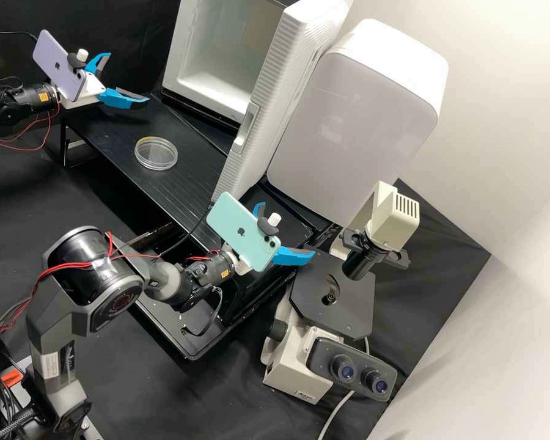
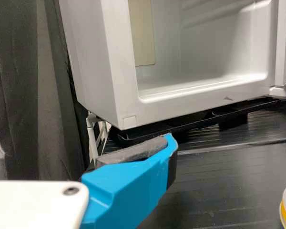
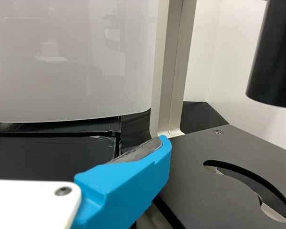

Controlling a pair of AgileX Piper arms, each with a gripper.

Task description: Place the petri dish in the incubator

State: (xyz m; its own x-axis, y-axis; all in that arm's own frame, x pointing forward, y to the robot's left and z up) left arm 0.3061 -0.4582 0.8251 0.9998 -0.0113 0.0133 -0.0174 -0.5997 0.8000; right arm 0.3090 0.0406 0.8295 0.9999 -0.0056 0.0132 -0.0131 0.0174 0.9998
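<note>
Your left gripper (image 1: 128,77) hangs wide open and empty: lower it square over the clear round plastic petri dish (image 1: 156,153), pinch the rim lightly.

A plain white wall (image 1: 507,91) flanks the black-draped bench (image 1: 165,379).

Petri dish (image 1: 156,153) is looking like clear glossy plastic. Incubator (image 1: 208,49) is showing smooth white plastic, its door (image 1: 354,116) giving a soft sheen, ribbed along the edge. Black platform (image 1: 186,180) under the dish is showing fine ribs and slight shine. Table (image 1: 61,201) is wearing matt black cloth. Left tool (image 1: 123,78) and right tool (image 1: 285,231) are showing smooth blue plastic fingers (image 2: 133,191) with dull grey pads. Microscope stage (image 3: 229,157) is looking like matt black metal.
</note>
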